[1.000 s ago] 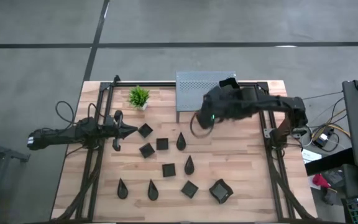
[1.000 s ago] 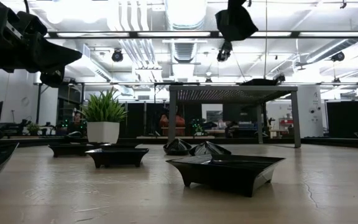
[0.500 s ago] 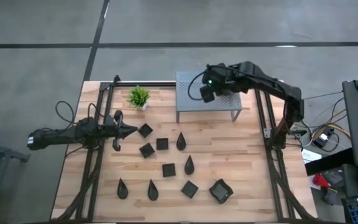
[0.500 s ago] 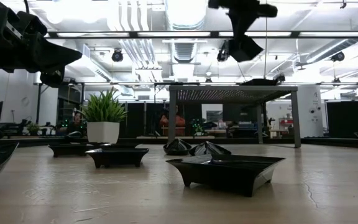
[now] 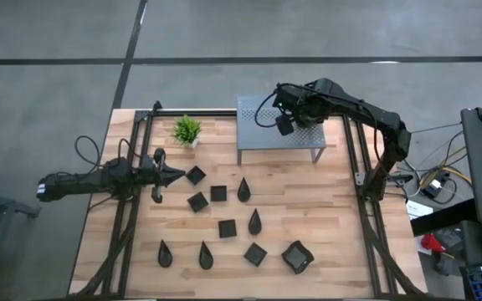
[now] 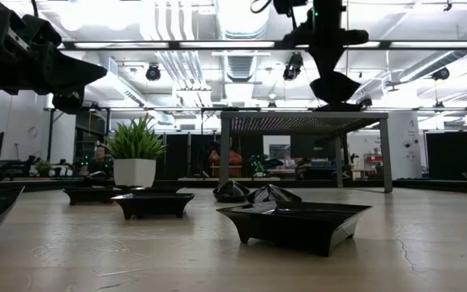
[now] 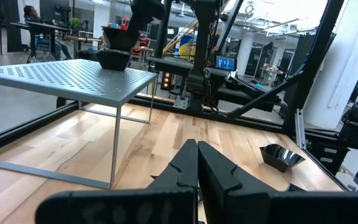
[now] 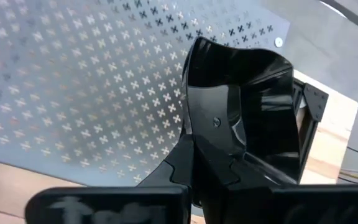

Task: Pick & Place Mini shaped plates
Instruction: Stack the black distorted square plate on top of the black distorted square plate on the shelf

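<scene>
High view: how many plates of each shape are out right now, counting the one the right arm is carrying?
Small square plates: 5
Teardrop plates: 4
Deep square plates: 3, one on the table, one on the shelf, one in the right gripper over the shelf
Total: 12

Table [image 5: 341,209]: pale wood planks, matt, grain & fine seams visible. Shelf [image 5: 258,134] on it: grey sheet metal, perforated w/ small cross-shaped holes, satin sheen, thin metal legs. Plates on the table nr the shelf, e.g. square one [image 6: 294,221]: black, glossy, smooth, look like hard plastic, catching ceiling lights. Deep square plate [image 8: 241,106] held over the shelf: same glossy black w/ reflections. Right gripper [image 8: 210,165] fingers clamped on it: dark matt plastic. Plant [image 6: 135,138] beside the shelf: green plastic-looking leaves, matt white pot.
</scene>
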You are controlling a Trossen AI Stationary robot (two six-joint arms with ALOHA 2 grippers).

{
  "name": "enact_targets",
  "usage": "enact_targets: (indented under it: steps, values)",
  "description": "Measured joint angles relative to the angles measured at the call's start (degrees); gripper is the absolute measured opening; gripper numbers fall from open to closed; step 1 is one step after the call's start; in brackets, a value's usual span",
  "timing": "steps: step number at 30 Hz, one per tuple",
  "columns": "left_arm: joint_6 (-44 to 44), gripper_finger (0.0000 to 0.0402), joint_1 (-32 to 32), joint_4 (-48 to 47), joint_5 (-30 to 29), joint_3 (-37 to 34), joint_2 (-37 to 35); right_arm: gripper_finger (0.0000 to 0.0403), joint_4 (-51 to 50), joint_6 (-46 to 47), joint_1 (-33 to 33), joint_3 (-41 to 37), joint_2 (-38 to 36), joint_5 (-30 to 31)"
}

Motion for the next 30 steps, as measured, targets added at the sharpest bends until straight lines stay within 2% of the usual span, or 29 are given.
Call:
enact_targets:
  steps: [10,30]
  values:
    - [0.0,0.0005,0.0,0.0,0.0,0.0,0.0,0.0008,0.3,-0.2,-0.4,-3.4,0.0,2.5]
    - [0.0,0.0005,0.0,0.0,0.0,0.0,0.0,0.0009,3.5,-0.2,-1.7,-3.6,0.0,3.3]
